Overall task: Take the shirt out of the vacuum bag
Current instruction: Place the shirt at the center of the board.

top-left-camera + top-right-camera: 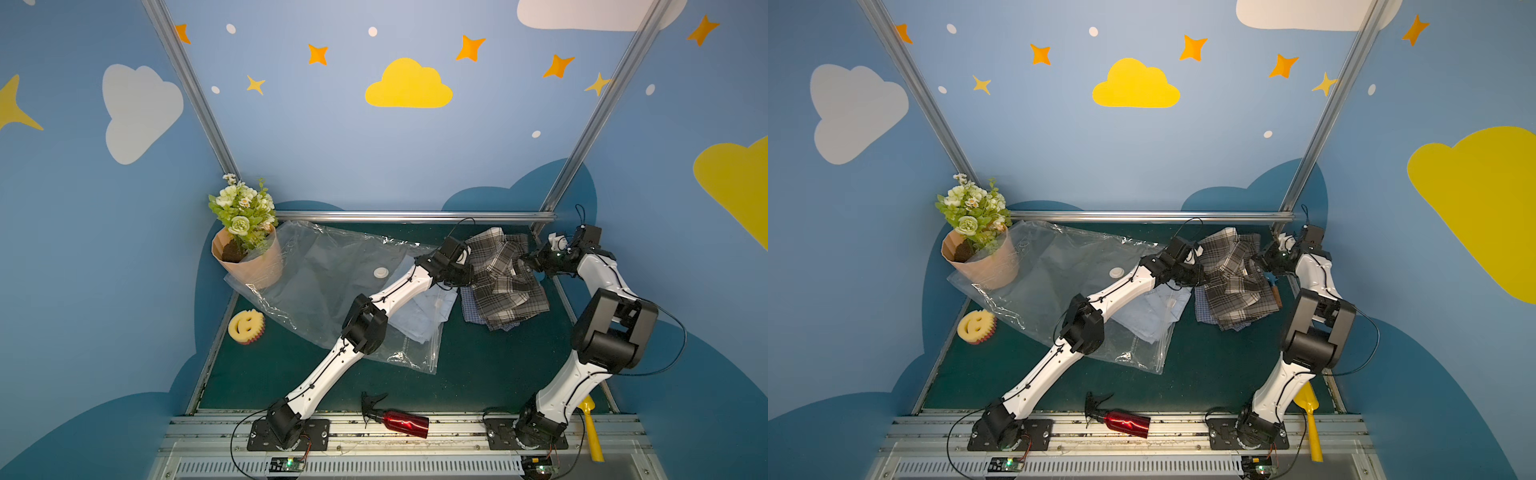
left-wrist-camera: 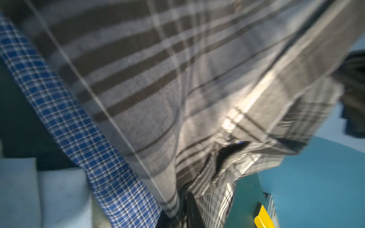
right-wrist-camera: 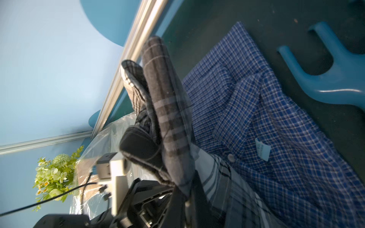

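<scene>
The bag lies flat, with a pale shirt at its right end half hidden by an arm, the left gripper is at the grey shirt with its jaws nearly shut, and the right gripper seems clamped on that shirt.

At the far left corner of the counter you have white and green flowers in a tan paper-wrapped pot. A yellow smiley sponge lies by the left edge. A red spray bottle lies on its side on the metal rail along the near edge. A yellow scoop sits at the near right corner. The right wrist view shows you a blue forked plastic piece lying on the counter.
</scene>
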`<state>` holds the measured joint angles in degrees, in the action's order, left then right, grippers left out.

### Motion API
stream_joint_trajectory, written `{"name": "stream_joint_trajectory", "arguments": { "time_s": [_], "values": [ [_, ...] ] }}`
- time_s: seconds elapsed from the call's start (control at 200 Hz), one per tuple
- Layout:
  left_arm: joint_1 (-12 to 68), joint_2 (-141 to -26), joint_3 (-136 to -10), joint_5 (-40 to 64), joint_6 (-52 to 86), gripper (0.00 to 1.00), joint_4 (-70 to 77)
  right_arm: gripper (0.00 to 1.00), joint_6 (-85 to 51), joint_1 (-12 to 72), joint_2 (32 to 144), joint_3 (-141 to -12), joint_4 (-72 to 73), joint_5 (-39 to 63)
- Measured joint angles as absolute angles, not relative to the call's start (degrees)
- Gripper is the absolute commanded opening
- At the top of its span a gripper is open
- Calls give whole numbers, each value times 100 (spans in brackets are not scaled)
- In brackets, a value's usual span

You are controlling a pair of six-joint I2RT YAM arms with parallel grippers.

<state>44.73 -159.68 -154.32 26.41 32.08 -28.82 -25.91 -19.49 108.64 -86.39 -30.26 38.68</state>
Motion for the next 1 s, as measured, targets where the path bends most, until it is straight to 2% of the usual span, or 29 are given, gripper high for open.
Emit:
{"name": "stream_joint_trajectory", "arguments": {
  "time_s": [0.375, 0.626, 0.681, 0.796, 0.846, 0.926, 1.001],
  "values": [
    [4379, -15965, -15723, 2624, 3321, 14, -2851, 0, -2491, -1999, 11155, -8884, -3162, 3848],
    [4344, -15559, -15485, 2624, 3240, 15, -2936, 0, -2357, -1953, 10497, -8879, -3553, 3767],
    [4344, -15434, -15432, 2626, 3229, 21, -2930, 0, -2338, -1940, 10394, -8882, -3577, 3767],
    [4333, -15345, -15408, 2641, 3221, 49, -2862, 0, -2309, -1935, 10429, -8882, -3586, 3754],
    [4327, -15338, -15329, 2665, 3291, 58, -2803, 0, -2309, -1935, 10503, -8882, -3581, 3754],
    [4313, -15356, -15150, 2738, 3356, 65, -2779, 0, -2311, -1935, 10674, -8882, -3566, 3752],
    [4300, -15410, -15004, 2821, 3454, 66, -2738, 0, -2314, -1942, 10822, -8882, -3533, 3736]
  ]
}}
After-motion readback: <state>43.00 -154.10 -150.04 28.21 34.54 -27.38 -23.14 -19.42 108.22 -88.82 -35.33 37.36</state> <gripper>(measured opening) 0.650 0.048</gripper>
